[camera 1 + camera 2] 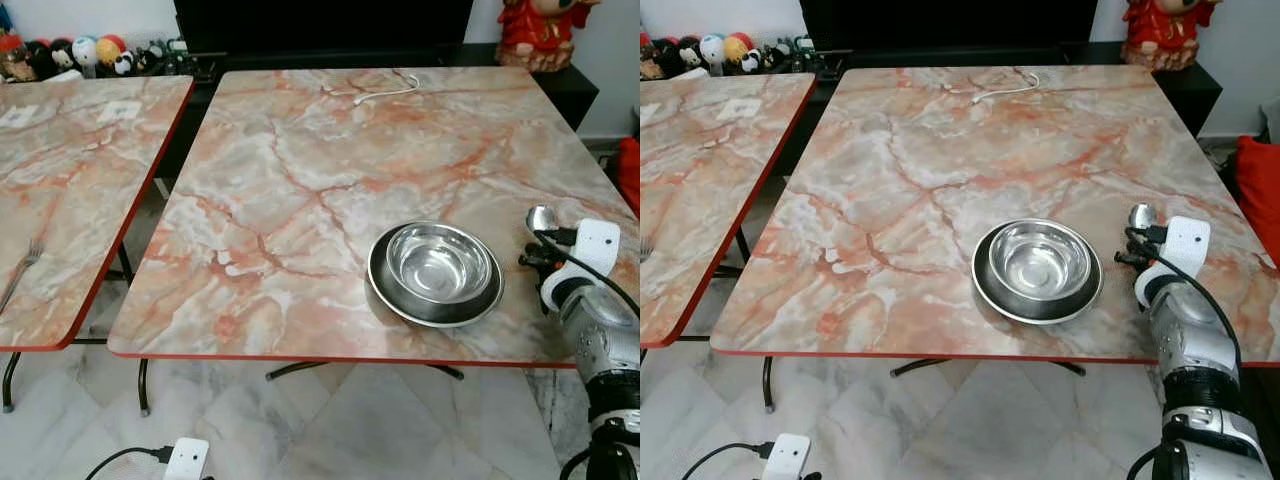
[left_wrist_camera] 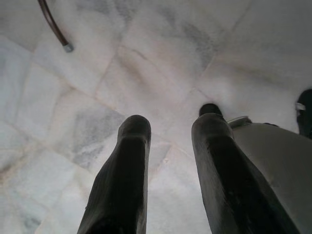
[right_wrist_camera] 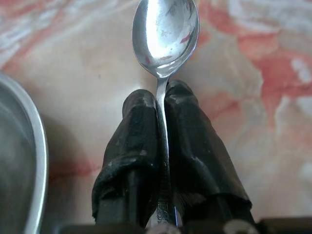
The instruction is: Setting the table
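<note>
Spoon (image 3: pixel 165 36) bowl points beyond right gripper (image 3: pixel 161 97).

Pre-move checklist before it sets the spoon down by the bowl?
1. Grip: right gripper shut on the spoon handle, bowl end forward: ok.
2. Position: spoon over the table, to the right of the bowl: ok.
3. Bowl seated in the plate, upright: ok.
4. Marble under the spoon bare of other things: ok.
5. Spoon height above the table: cannot tell.
6. Left gripper open, idle over the floor, out of the way: ok.
</note>
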You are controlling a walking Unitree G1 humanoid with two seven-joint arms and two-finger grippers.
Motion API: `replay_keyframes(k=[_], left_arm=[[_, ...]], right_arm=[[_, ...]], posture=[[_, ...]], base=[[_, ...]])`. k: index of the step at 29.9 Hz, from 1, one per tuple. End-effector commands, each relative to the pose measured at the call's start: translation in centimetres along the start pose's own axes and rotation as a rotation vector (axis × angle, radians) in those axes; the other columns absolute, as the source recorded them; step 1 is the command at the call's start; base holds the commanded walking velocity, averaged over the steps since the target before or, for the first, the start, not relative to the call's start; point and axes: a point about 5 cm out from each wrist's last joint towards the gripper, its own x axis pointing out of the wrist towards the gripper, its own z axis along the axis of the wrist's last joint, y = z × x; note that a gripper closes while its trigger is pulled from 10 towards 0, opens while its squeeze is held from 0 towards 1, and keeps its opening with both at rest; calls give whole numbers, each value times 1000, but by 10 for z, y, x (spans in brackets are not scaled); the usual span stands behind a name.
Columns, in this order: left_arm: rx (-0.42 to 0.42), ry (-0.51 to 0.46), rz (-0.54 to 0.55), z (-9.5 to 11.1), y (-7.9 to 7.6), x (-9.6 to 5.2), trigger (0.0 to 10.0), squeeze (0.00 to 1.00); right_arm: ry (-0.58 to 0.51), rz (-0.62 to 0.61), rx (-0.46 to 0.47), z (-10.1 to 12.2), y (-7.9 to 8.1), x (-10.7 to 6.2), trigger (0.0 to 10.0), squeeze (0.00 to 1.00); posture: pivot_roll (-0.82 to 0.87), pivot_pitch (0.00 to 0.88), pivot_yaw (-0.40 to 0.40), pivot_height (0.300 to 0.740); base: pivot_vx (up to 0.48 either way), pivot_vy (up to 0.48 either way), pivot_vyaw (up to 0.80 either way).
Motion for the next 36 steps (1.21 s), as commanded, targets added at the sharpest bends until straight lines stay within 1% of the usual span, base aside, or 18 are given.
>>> replay_keyframes(k=[1, 4, 8, 28, 30, 31, 32, 33, 34, 35, 36], left_arm=[[-9, 28, 12, -7, 6, -2, 10000, 0], [-9, 26, 14, -7, 8, -2, 10000, 0], [-11, 25, 16, -6, 9, -2, 10000, 0], [-8, 20, 19, -6, 10, -2, 10000, 0], [-8, 19, 19, -6, 10, -2, 10000, 0], [-8, 19, 19, -5, 10, -2, 10000, 0], [-7, 18, 19, -5, 10, -2, 10000, 0], [-7, 17, 18, -4, 9, -2, 10000, 0], [-7, 16, 18, -4, 9, -1, 10000, 0], [-7, 16, 18, -4, 9, -1, 10000, 0], [-6, 16, 18, -4, 9, -1, 10000, 0]], right_arm=[[10, -6, 17, -4, -3, 0, 10000, 0], [20, -4, 29, -9, -3, 0, 10000, 0], [30, 8, 18, -13, -3, 1, 10000, 0], [27, 33, -21, -14, 1, 3, 10000, 0], [29, 34, -43, -14, 1, 3, 10000, 0], [30, 38, -47, -15, 2, 3, 10000, 212], [31, 41, -48, -15, 3, 3, 10000, 396], [31, 42, -46, -15, 3, 3, 10000, 467], [32, 39, -45, -16, 3, 4, 10000, 392], [32, 39, -45, -16, 3, 4, 10000, 392], [33, 37, -45, -16, 3, 4, 10000, 216]], posture=[[-108, 125, 62, 740], [-103, 124, 62, 740], [-101, 126, 66, 740], [-95, 123, 67, 740], [-95, 123, 67, 740], [-95, 123, 67, 740], [-93, 123, 68, 740], [-93, 123, 67, 740], [-93, 122, 67, 740], [-93, 122, 67, 740], [-93, 123, 67, 740]], base=[[0, 0, 0], [0, 0, 0], [0, 0, 0], [0, 0, 0], [0, 0, 0], [0, 0, 0], [0, 0, 0], [0, 0, 0], [0, 0, 0], [0, 0, 0], [0, 0, 0]])
